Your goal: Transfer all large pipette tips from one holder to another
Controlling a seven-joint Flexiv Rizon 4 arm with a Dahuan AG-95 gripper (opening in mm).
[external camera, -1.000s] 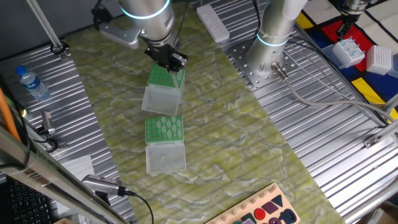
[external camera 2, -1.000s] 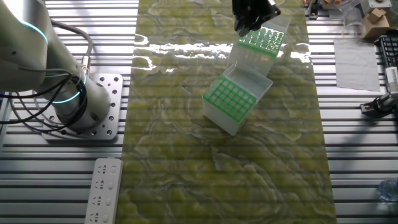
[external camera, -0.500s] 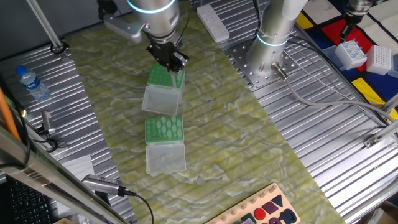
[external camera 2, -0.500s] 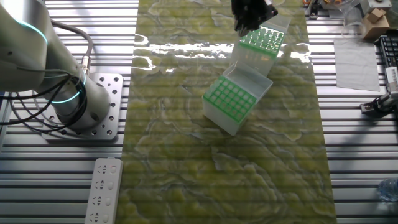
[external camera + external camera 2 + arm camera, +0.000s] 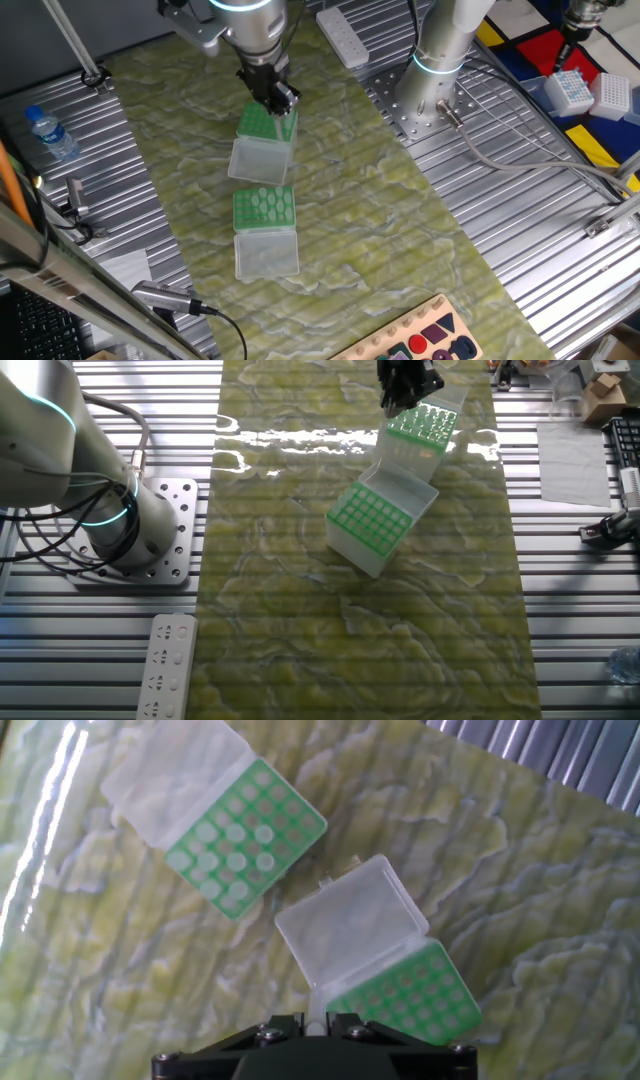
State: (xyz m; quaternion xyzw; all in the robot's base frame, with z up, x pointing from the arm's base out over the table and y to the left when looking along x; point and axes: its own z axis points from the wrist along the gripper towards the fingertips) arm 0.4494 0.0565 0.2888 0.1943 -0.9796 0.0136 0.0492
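My gripper (image 5: 317, 1022) is shut on a large pipette tip (image 5: 317, 1008), a whitish cone that shows between the dark fingers at the bottom of the hand view. It hangs just over the edge of a green-topped holder (image 5: 405, 995) whose clear lid (image 5: 350, 933) lies open. The other holder (image 5: 247, 835) lies at upper left with several whitish tips in its holes. In the fixed views the gripper (image 5: 279, 97) (image 5: 402, 390) hovers at the far holder (image 5: 266, 123) (image 5: 424, 424), and the second holder (image 5: 263, 208) (image 5: 368, 520) stands nearer.
A water bottle (image 5: 48, 133) stands at the left. A power strip (image 5: 343, 36) and a second arm's base (image 5: 432, 75) are at the back. More tip boxes (image 5: 566, 88) sit far right. A board with coloured shapes (image 5: 430, 340) lies at the front.
The arm has shifted a little above the far holder, and the gripper is at about the same height as a second ago. Both holders stay where they were.
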